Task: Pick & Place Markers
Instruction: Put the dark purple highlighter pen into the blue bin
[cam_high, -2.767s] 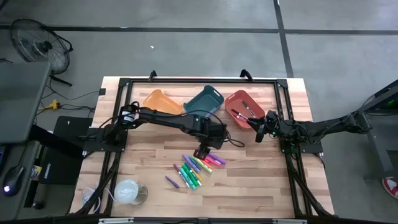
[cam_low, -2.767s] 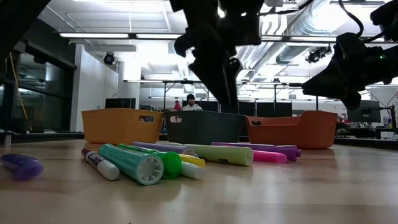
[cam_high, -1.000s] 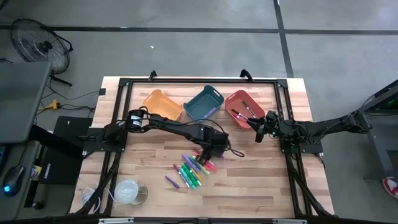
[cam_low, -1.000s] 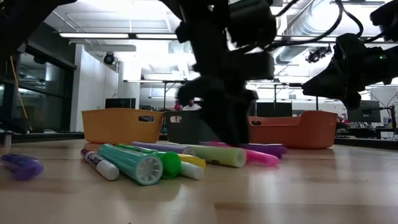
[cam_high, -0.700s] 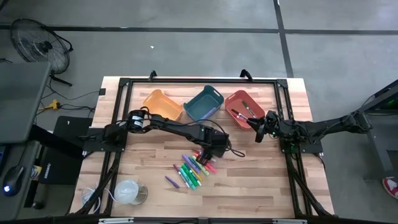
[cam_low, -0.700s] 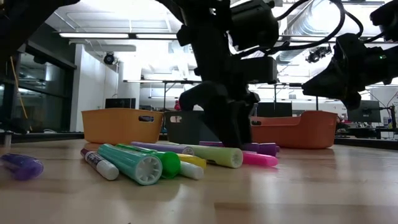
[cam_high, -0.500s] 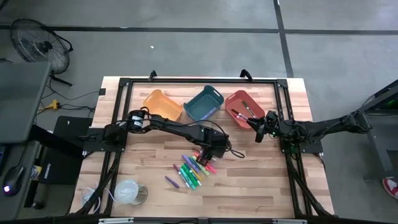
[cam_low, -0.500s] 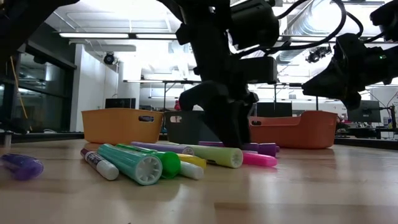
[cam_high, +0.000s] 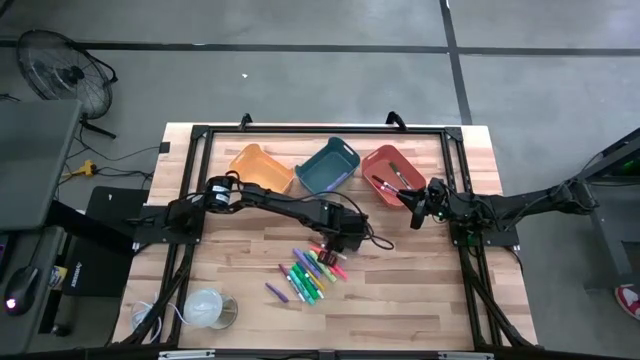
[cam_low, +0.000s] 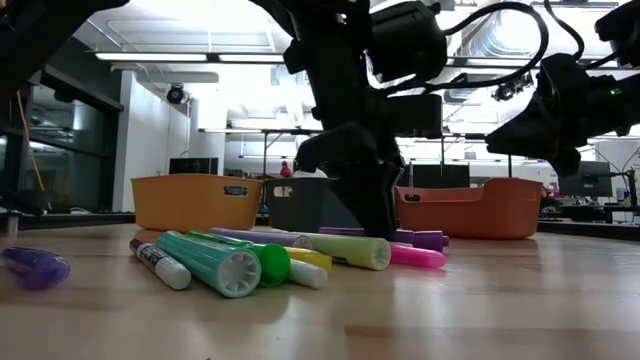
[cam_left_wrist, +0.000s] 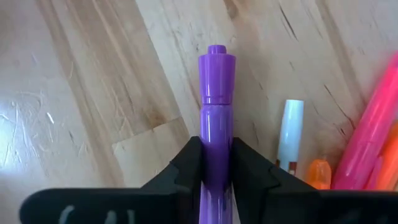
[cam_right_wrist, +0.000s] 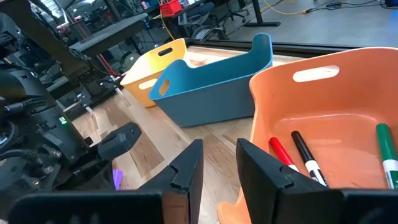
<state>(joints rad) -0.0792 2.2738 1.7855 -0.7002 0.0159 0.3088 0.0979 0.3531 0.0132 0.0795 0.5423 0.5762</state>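
Left wrist view: the left tool (cam_left_wrist: 214, 163) is clamped on a purple marker (cam_left_wrist: 215, 106) lying on the counter (cam_left_wrist: 93, 93), beside the pile of markers (cam_high: 312, 272); the right tool (cam_right_wrist: 214, 163), fingers slightly apart, hangs by the red bin (cam_high: 388, 172).

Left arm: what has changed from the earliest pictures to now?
The left gripper came down from above the marker pile to the table, and its jaws closed on a purple marker. The right gripper stayed over the red bin, jaws apart; the bins kept their places.
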